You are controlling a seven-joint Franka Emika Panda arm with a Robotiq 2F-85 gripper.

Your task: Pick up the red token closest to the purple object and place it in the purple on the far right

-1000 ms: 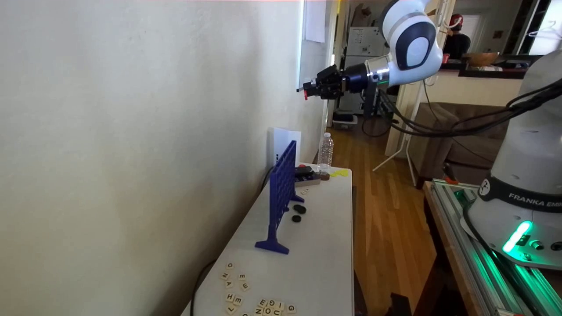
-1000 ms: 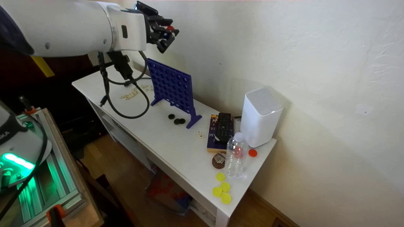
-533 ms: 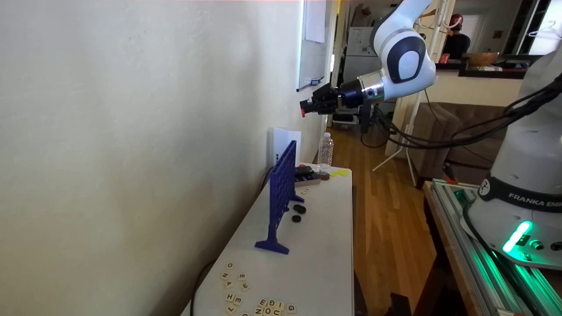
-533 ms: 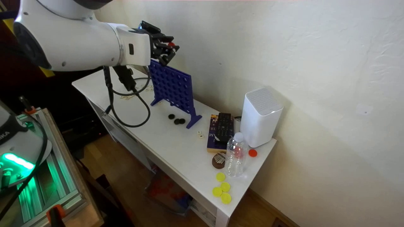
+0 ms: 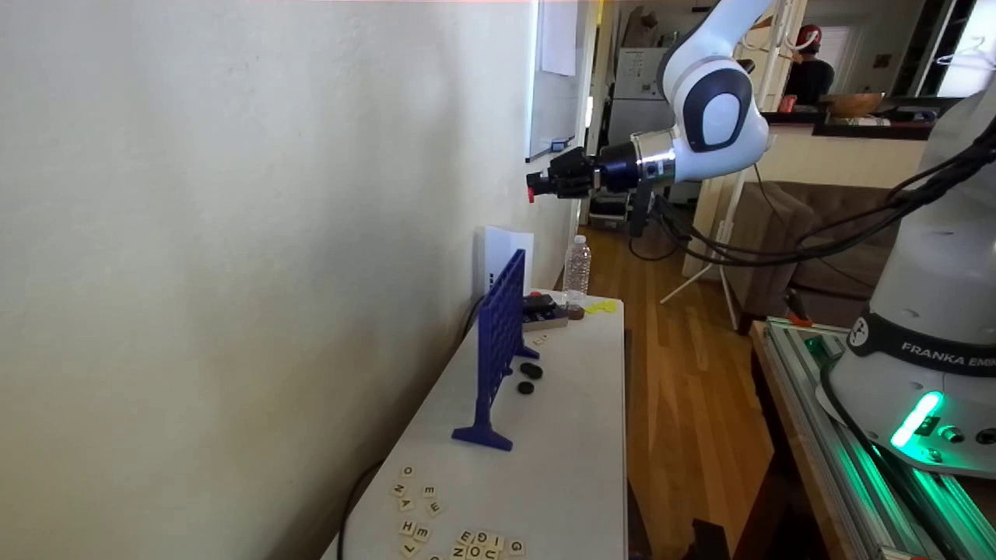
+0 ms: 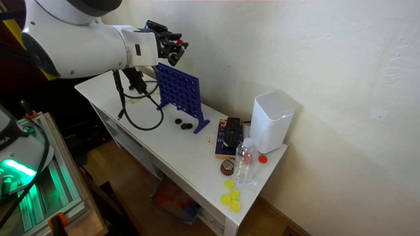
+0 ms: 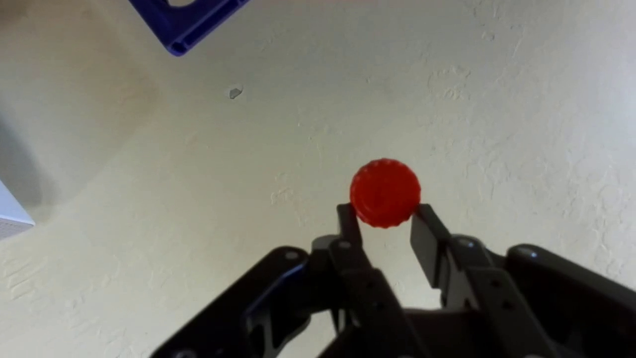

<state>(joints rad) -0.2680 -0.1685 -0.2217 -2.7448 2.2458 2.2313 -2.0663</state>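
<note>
Scallop-edged red token point(image 7: 385, 189) in hand point(image 7: 385, 211)

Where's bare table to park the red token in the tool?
Bare table shows along the robot-side edge between the black tokens and yellow tokens; another patch between the purple grid and the main letter tiles. Crowded: the end with book, remote, brown disc, bottle and white box.

Gripper point(image 7: 384, 214): black. Token point(image 7: 385, 191) in its grasp: red. Game grid point(image 6: 179, 88): blue-purple, regular rows of round holes. Also noted: black discs point(image 6: 178, 121), yellow discs point(image 6: 234, 194), orange-red disc point(image 6: 262, 159). Bottle point(image 6: 246, 170): clear. Letter tiles point(image 5: 408, 527): cream, dark lettering. Tabletop point(image 6: 193, 160): plain white. Robot's base light point(image 5: 917, 418): bright green.
</note>
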